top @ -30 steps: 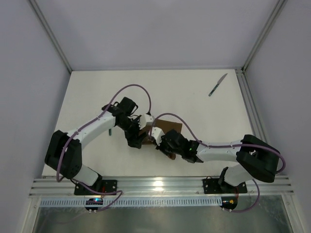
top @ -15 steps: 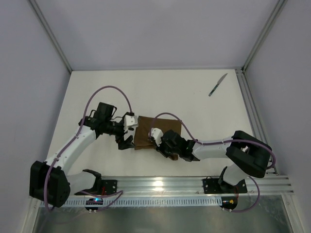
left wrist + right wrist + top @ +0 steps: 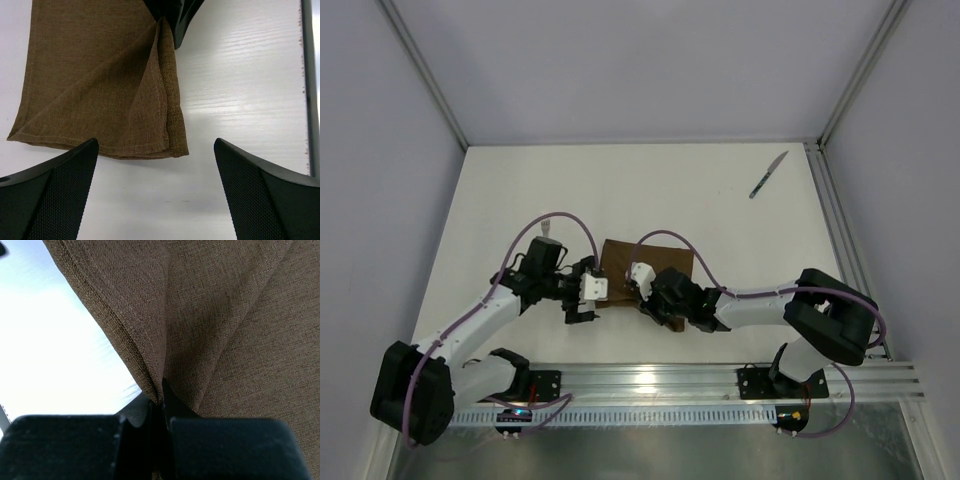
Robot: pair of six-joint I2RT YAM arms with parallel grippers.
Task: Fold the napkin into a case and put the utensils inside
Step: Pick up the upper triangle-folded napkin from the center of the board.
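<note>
The dark brown napkin [image 3: 655,262] lies folded on the white table. In the left wrist view its near end [image 3: 100,90] shows a loose folded flap. My right gripper [image 3: 640,292] is shut on a pinched fold of the napkin [image 3: 200,315] at its near edge, and it also shows as a black shape [image 3: 172,15] in the left wrist view. My left gripper [image 3: 588,295] is open and empty just left of the napkin, apart from it, with its fingers [image 3: 50,190] wide. The knife [image 3: 768,175] lies far back right. The fork's pale tines [image 3: 546,229] peek out behind the left arm; its handle is hidden.
A metal rail [image 3: 650,380] runs along the table's near edge by the arm bases. Frame posts and grey walls close in the left, right and back sides. A rail [image 3: 306,85] shows at the right of the left wrist view.
My left arm has turned, its gripper still open beside the napkin's left end. My right gripper has kept its pinch.
</note>
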